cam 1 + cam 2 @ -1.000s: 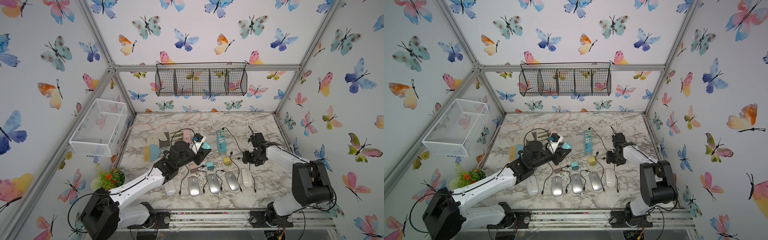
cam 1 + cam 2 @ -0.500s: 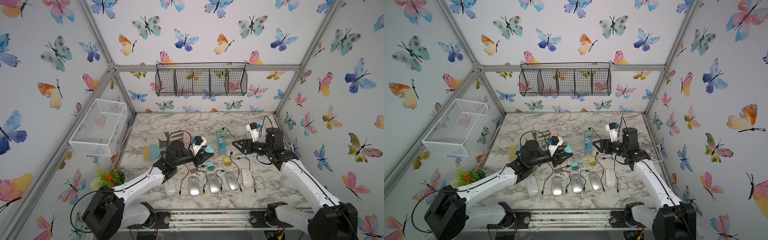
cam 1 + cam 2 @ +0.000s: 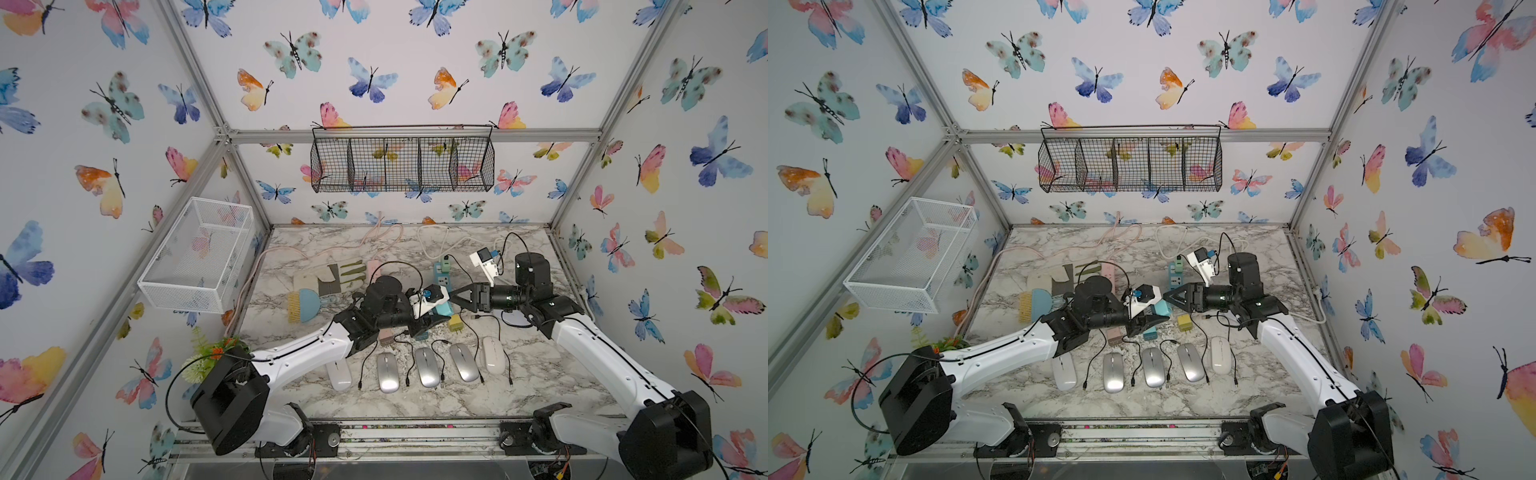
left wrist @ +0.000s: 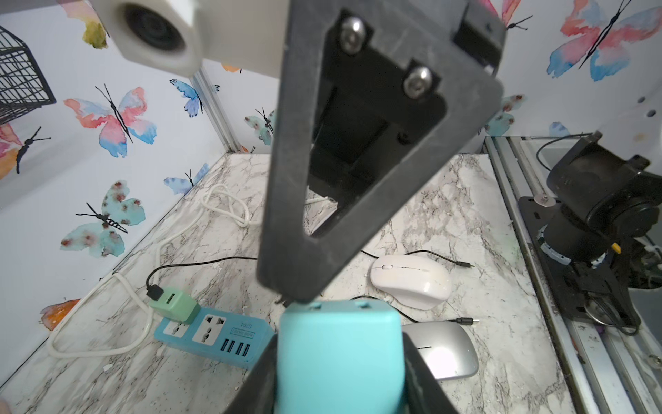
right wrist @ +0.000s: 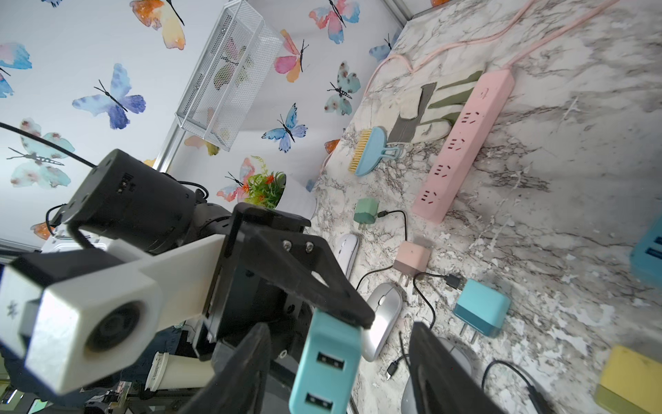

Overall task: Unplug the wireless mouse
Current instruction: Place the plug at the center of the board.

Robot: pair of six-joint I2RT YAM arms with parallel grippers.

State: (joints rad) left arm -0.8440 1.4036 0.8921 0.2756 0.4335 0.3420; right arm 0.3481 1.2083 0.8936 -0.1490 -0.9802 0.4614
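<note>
My left gripper (image 3: 434, 316) (image 4: 340, 380) is shut on a teal USB charger (image 3: 446, 309) (image 3: 1161, 309) (image 4: 340, 351), held above the table's middle. Both of its USB ports face the right wrist view and are empty; the charger (image 5: 326, 365) has no cable in it. My right gripper (image 3: 455, 302) (image 3: 1169, 297) (image 5: 338, 331) points at it from the right, open, its fingers on either side of the charger without touching. Several wireless mice lie in a front row, from a white mouse (image 3: 338, 374) through silver ones (image 3: 427, 366) to another white mouse (image 3: 493, 354) (image 4: 412, 279), with loose black cables between them.
A blue power strip (image 3: 442, 279) (image 4: 215, 331) carries a green charger (image 4: 173, 304). A pink strip (image 5: 465, 143), a darker teal charger (image 5: 481, 308), a yellow charger (image 3: 456, 323) and a pink charger (image 3: 385, 336) lie nearby. Glove, brush (image 3: 305, 305) and plant (image 3: 212, 353) sit left.
The right arm rose from low at the table's right and swung left, bringing its open gripper up to the charger. The left gripper kept hold of the charger, shifting slightly right.
</note>
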